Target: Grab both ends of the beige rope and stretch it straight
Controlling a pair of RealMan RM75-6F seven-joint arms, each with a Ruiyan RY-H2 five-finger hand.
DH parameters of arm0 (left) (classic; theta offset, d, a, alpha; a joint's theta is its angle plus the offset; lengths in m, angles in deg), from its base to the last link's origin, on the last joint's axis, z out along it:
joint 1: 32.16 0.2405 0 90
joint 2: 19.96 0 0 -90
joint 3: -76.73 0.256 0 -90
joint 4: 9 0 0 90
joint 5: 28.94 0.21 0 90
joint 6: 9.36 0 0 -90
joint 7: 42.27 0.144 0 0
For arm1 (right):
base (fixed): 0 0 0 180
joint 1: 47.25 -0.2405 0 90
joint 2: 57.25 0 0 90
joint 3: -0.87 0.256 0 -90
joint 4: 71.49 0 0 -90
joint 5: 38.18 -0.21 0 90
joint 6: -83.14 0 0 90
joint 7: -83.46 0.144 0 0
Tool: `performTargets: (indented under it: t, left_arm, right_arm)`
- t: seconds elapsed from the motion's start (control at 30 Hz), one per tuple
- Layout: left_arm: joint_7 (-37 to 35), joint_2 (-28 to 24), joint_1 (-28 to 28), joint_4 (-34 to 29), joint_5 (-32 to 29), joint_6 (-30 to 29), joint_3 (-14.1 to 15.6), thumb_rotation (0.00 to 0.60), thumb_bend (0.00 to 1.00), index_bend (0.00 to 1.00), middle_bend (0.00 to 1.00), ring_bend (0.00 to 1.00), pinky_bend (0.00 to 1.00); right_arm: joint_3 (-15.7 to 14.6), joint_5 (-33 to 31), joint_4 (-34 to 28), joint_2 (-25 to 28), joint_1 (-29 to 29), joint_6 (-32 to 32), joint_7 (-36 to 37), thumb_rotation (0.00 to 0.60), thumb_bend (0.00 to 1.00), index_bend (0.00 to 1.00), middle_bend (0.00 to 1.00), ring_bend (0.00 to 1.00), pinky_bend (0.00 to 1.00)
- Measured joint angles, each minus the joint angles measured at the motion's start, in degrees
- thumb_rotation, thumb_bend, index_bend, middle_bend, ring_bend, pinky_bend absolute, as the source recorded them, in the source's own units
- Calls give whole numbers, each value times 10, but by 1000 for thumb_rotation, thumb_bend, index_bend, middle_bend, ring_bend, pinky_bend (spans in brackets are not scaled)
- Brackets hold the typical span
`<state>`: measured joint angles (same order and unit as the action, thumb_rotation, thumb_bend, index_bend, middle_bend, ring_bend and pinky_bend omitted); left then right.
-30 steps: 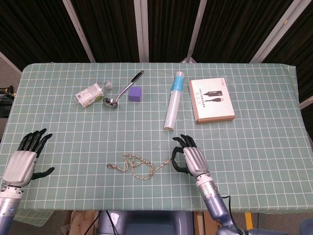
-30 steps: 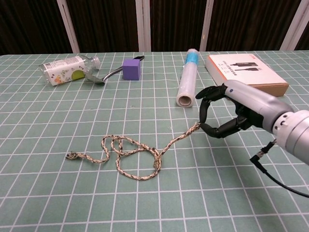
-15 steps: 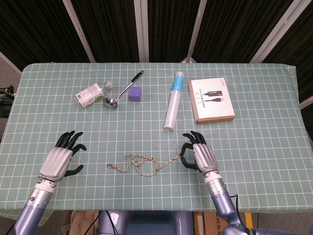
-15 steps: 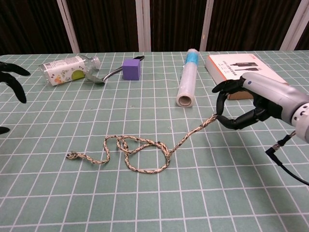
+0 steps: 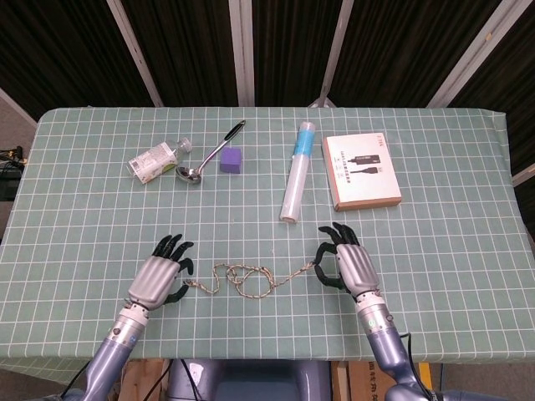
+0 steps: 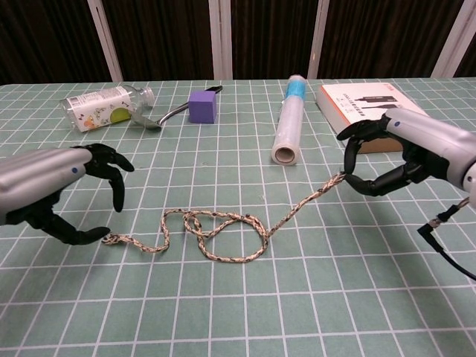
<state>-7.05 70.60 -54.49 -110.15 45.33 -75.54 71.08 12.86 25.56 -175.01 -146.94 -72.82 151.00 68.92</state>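
Beige rope (image 6: 223, 230) end in right robot hand (image 6: 394, 152)

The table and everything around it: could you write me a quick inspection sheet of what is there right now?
Surface: table under a green checked cloth.
Job's things: beige braided rope, loops in its middle, lying on the cloth except where it rises to the right hand.
Clutter: clear plastic bottle on its side, metal ladle, purple cube, white roll with a blue band, flat white and orange box.
Hands: right hand pinches the rope's right end; left hand, fingers apart, is at the left end, which lies on the cloth.
Cables: black lead below the right wrist.
Surroundings: dark curtain with pale struts.
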Motion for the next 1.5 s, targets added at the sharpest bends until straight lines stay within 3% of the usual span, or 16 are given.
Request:
performTargets:
  t: [0.4,1.5]
  left_arm:
    - [37,67,-23,45,-52,5,0,600,421,517,147,0,0]
    - [26,82,-36,53,-63,-12,16,600,484,559,163,0,0]
  right_arm:
    - [0,0,1,11,0,2,10,600,480,698,195,0,0]
    - [-4,-6,2,14,-1,10,15,600,480,698,195,0,0]
